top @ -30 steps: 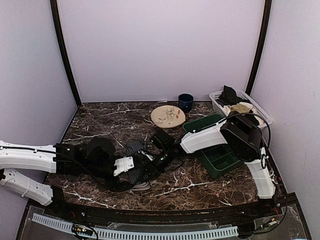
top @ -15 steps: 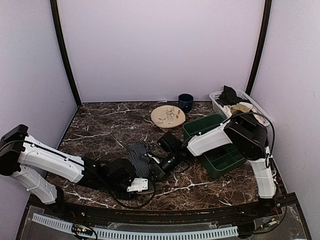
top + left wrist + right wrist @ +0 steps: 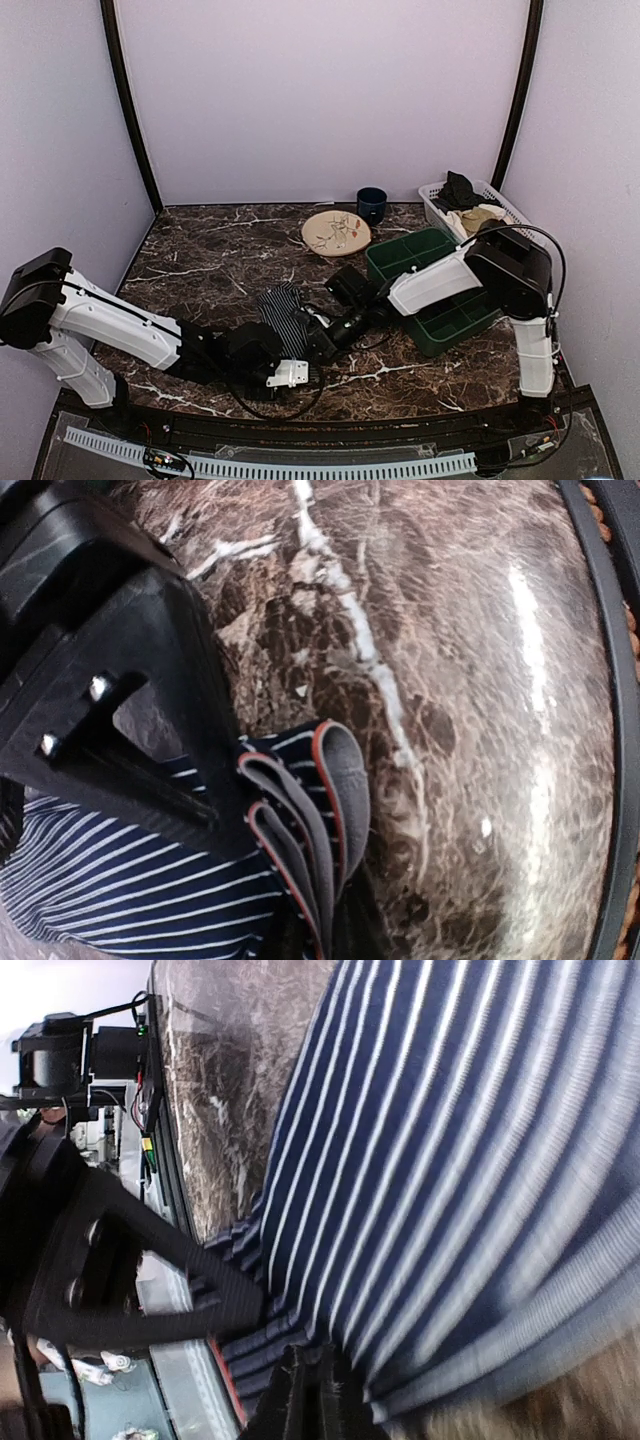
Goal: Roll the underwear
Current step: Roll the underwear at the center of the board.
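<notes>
The underwear point(image 3: 280, 308), navy with thin white stripes, lies bunched on the marble table at centre front. Its grey, red-edged waistband point(image 3: 325, 800) is folded into several layers at the near end. My left gripper point(image 3: 293, 350) reaches in low from the left. In the left wrist view the left gripper point(image 3: 290, 870) is shut on those waistband folds. My right gripper point(image 3: 318, 335) comes from the right. In its own wrist view the right gripper point(image 3: 312, 1375) has its fingers pressed together on the hem of the striped underwear point(image 3: 450, 1140).
A patterned plate point(image 3: 336, 232) and a dark blue cup point(image 3: 371, 204) stand at the back. A green divided tray point(image 3: 430, 295) lies to the right under the right arm. A white basket point(image 3: 515, 222) behind it holds black and tan clothes.
My left arm swung toward the table's front edge and its jaws closed on the waistband end. The right gripper stayed shut and drifted slightly right with the cloth.
</notes>
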Motion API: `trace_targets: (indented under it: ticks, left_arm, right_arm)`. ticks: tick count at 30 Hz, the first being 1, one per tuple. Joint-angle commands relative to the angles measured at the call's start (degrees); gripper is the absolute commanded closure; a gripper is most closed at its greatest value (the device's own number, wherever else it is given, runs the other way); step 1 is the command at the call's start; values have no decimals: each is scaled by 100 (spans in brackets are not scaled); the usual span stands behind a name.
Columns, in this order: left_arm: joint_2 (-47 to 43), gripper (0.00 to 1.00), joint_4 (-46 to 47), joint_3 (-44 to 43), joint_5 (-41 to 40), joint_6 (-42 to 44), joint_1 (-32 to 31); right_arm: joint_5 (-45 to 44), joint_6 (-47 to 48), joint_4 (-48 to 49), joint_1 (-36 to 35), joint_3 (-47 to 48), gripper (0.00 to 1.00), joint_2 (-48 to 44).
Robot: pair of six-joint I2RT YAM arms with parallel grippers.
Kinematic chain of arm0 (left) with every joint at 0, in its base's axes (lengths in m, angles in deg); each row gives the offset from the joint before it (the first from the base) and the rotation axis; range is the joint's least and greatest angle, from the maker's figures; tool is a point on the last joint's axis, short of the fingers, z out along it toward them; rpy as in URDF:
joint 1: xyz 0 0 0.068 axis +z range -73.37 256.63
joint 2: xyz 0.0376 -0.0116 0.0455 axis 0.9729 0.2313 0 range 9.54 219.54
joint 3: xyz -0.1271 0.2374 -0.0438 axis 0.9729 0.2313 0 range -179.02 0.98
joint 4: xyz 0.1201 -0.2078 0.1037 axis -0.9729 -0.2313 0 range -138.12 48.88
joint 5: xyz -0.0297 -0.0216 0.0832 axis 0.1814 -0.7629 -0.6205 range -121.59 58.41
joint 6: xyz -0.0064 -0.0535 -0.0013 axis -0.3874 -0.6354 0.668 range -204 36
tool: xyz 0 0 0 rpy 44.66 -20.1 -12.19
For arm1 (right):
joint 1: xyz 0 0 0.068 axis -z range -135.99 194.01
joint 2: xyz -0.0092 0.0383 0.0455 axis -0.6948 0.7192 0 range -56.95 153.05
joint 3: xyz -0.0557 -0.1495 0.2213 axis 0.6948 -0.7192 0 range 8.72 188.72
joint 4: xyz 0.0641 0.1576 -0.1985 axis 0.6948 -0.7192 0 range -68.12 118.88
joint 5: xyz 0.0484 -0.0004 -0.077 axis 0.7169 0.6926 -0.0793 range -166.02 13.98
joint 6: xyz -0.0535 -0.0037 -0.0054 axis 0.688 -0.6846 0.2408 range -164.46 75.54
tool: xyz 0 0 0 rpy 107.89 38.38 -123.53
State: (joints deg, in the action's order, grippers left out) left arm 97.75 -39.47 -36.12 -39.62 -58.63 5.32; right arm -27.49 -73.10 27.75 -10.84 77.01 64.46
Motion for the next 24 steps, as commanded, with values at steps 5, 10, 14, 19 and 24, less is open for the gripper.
trace_targets:
  ticks: [5,10,14,19,24]
  left_arm:
    - [-377,100,-1606,-269,2161,66,1019]
    - [195,100,-2406,-789,3168,394,1346]
    - [585,100,-2848,-1154,3920,547,1895]
    - [1081,100,-3187,-1535,4421,601,2308]
    - [1501,100,-3395,-1772,4608,735,2470]
  right_arm:
    - [-1272,776,243,278,-919,69,-1269]
    - [-2151,1596,821,207,-1881,56,-2517]
    - [-3229,2403,693,-33,-2268,50,-3634]
    - [-4289,2531,1208,-146,-2691,21,-4701]
    - [-4942,2433,1130,-103,-2444,0,-4739]
